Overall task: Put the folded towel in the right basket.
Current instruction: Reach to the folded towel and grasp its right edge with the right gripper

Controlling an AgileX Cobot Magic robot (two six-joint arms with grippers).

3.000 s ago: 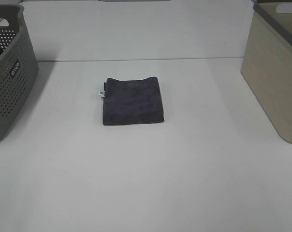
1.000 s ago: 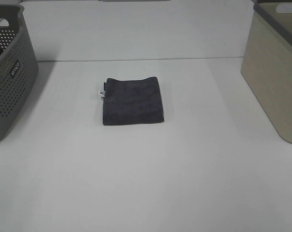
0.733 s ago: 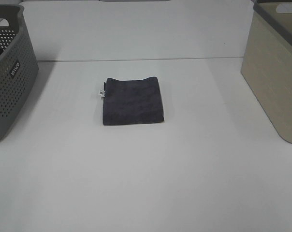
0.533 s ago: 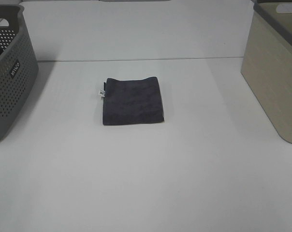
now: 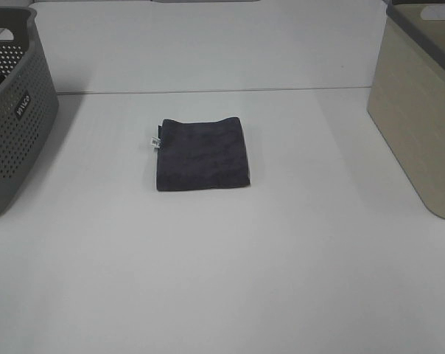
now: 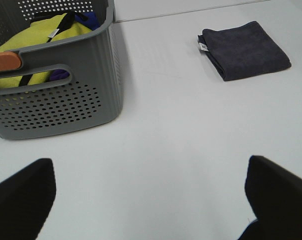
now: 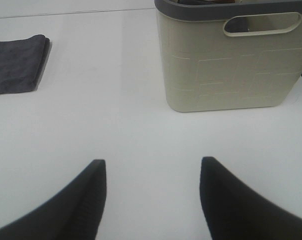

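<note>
The folded dark grey towel point(image 5: 202, 153) lies flat on the white table, midway between the two baskets, with a small white tag on its left edge. The right basket point(image 5: 414, 125) is beige with a dark rim and stands at the right edge. Neither gripper shows in the exterior high view. In the left wrist view my left gripper point(image 6: 150, 165) is open and empty, far from the towel point(image 6: 246, 50). In the right wrist view my right gripper point(image 7: 152, 162) is open and empty, with the beige basket point(image 7: 231, 65) ahead and the towel point(image 7: 16, 65) off to one side.
A grey perforated basket point(image 5: 20, 133) stands at the left edge. In the left wrist view it point(image 6: 61, 110) holds yellow and other coloured cloths point(image 6: 46, 40). The table's back edge runs behind the towel.
</note>
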